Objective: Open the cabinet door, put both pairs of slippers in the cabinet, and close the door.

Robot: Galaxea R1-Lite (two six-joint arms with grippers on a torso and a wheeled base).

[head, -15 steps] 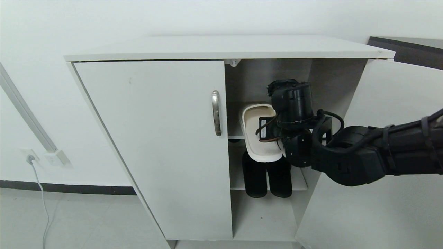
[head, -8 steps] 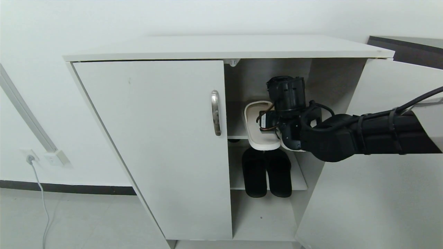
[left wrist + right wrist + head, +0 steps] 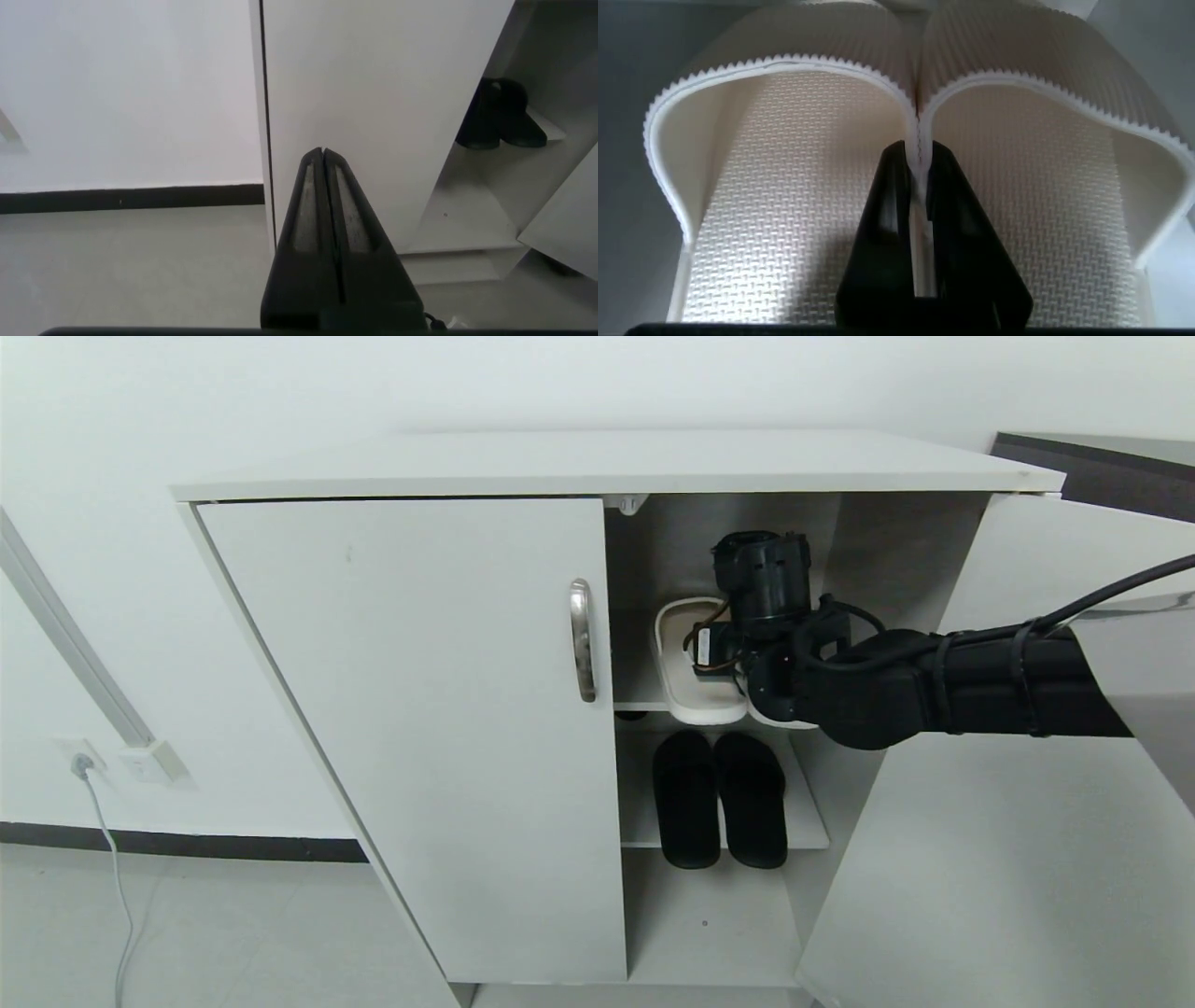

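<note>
Pinching white slippers [image 3: 695,705], right gripper [image 3: 917,161]; lengthwise front-to-back in cabinet [image 3: 597,462]

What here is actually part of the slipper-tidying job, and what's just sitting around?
Part of the job: cabinet; its open door; white slippers, pinched in the right gripper at the upper shelf; black slippers on the shelf below.

Just there: wall socket and its cable; left gripper, shut on nothing, outside the cabinet.
</note>
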